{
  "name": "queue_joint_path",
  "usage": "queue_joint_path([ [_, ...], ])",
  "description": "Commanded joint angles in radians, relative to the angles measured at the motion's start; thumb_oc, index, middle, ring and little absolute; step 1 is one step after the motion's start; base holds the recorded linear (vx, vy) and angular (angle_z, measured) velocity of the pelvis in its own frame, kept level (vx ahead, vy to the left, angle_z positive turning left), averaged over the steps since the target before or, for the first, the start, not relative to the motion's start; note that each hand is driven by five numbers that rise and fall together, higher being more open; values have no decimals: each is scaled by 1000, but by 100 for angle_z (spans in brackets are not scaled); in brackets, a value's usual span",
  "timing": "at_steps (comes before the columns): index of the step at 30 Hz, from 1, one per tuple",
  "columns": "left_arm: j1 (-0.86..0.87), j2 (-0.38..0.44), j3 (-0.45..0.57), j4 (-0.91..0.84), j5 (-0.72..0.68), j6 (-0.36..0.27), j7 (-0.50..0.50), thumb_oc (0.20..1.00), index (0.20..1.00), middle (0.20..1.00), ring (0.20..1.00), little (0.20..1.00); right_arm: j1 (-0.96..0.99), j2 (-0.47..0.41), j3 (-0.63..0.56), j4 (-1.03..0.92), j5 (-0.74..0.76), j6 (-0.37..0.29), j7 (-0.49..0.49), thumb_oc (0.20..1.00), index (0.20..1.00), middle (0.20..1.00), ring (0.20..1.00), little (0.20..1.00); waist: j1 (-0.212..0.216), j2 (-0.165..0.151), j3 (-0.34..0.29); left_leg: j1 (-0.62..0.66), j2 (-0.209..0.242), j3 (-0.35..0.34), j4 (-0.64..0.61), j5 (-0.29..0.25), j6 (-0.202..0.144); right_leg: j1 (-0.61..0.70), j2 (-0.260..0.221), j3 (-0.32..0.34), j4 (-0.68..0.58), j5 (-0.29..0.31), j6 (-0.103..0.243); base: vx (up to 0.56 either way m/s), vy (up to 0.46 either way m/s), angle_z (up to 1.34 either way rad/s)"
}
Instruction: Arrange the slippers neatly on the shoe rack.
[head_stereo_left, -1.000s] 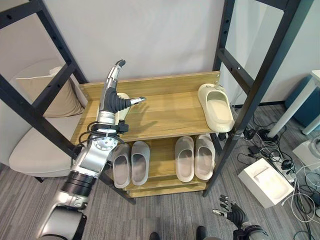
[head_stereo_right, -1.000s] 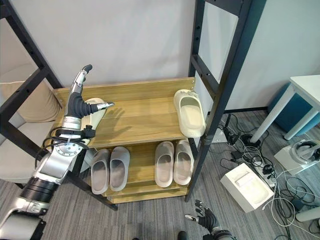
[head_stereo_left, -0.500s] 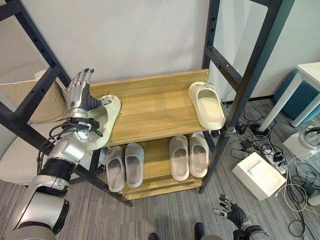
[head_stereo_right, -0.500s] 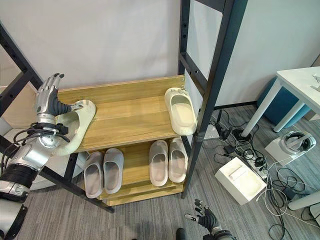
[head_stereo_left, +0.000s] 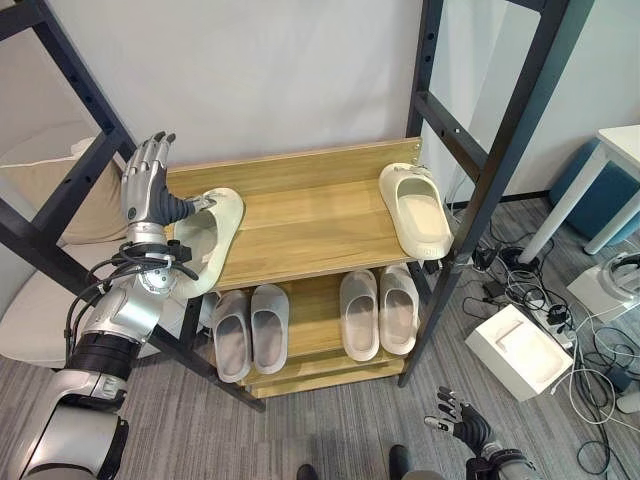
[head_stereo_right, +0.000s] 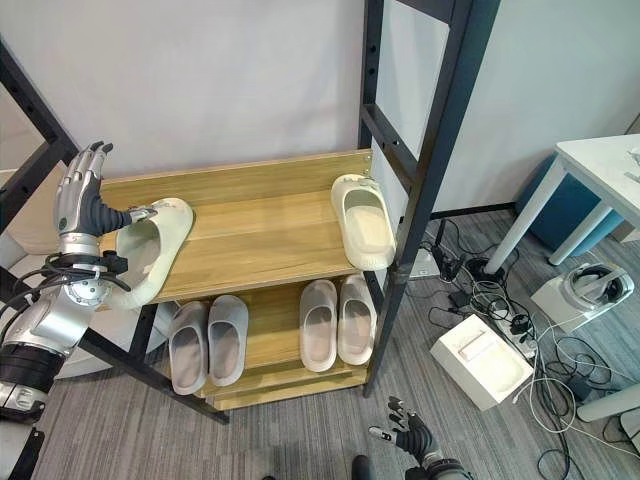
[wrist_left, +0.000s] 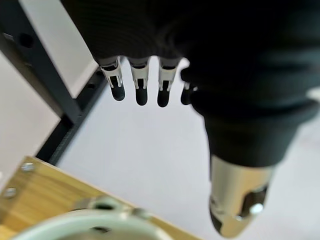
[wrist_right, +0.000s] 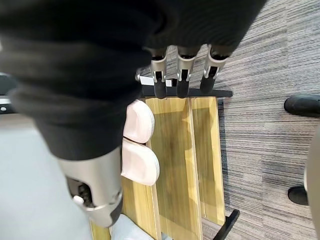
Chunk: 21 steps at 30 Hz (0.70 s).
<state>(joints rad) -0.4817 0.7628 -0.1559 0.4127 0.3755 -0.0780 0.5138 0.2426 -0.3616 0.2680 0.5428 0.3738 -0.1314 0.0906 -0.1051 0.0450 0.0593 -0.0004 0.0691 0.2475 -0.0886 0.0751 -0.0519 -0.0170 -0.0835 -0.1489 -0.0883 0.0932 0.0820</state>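
Since a moment ago the left hand (head_stereo_left: 145, 185) has moved sideways beside the left slipper (head_stereo_left: 207, 241), fingers straight and spread. The shoe rack (head_stereo_left: 310, 225) carries that slipper at its top shelf's left edge — another slipper (head_stereo_left: 414, 211) at the right — two pairs below. The right hand (head_stereo_left: 462, 427) hangs low, relaxed.

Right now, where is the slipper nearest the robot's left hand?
The pale green slipper lies at the left end of the shoe rack's top shelf, overhanging the front edge, with the left hand open beside it, thumb at its rim.
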Motion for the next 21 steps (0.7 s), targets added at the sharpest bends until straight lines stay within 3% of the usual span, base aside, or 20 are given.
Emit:
queue_joint_path([
  [1, -82, 84, 36, 71, 78, -4, 25, 1000, 1000, 1000, 1000, 1000, -19, 5, 26, -29, 5, -61, 13, 1000, 1000, 1000, 1000, 1000, 1, -29, 1, 58, 17, -49, 1, -44, -59, 47, -66, -13, 1, -38, 120, -2, -3, 4],
  [9, -140, 131, -47, 203, 124, 29, 6, 1000, 1000, 1000, 1000, 1000, -12, -9, 23, -37, 20, -68, 16, 1000, 1000, 1000, 1000, 1000, -7, -35, 11, 50, 16, -46, 1, -45, -58, 34, -68, -7, 1, -33, 124, -1, 1, 2],
  [17, -313, 63, -164, 410, 96, 79, 20, 1000, 1000, 1000, 1000, 1000, -10, -18, 27, -64, 32, -70, 1, 1000, 1000, 1000, 1000, 1000, -44, -46, 29, 36, 17, -21, 1, -47, -53, -3, -64, 24, 1, -22, 130, 7, 7, -6],
  [18, -332, 67, -179, 434, 99, 83, 19, 909, 909, 909, 909, 909, -8, -20, 27, -67, 33, -71, 1, 1000, 1000, 1000, 1000, 1000, -47, -47, 29, 37, 17, -17, 1, -48, -53, -5, -64, 29, 1, -21, 131, 21, 13, -14],
  [19, -371, 75, -207, 487, 94, 89, 12, 504, 504, 504, 504, 504, -2, -26, 29, -76, 40, -71, 4, 1000, 1000, 1000, 1000, 1000, -56, -46, 29, 39, 17, -10, 1, -49, -53, -9, -62, 35, 1, -19, 132, 18, 13, -9],
  [21, -391, 76, -220, 515, 87, 87, 7, 228, 228, 228, 228, 228, 1, -26, 29, -79, 42, -72, 5, 1000, 1000, 1000, 1000, 1000, -60, -45, 30, 40, 17, -5, 1, -50, -53, -11, -61, 40, 1, -19, 133, 11, 12, -9],
])
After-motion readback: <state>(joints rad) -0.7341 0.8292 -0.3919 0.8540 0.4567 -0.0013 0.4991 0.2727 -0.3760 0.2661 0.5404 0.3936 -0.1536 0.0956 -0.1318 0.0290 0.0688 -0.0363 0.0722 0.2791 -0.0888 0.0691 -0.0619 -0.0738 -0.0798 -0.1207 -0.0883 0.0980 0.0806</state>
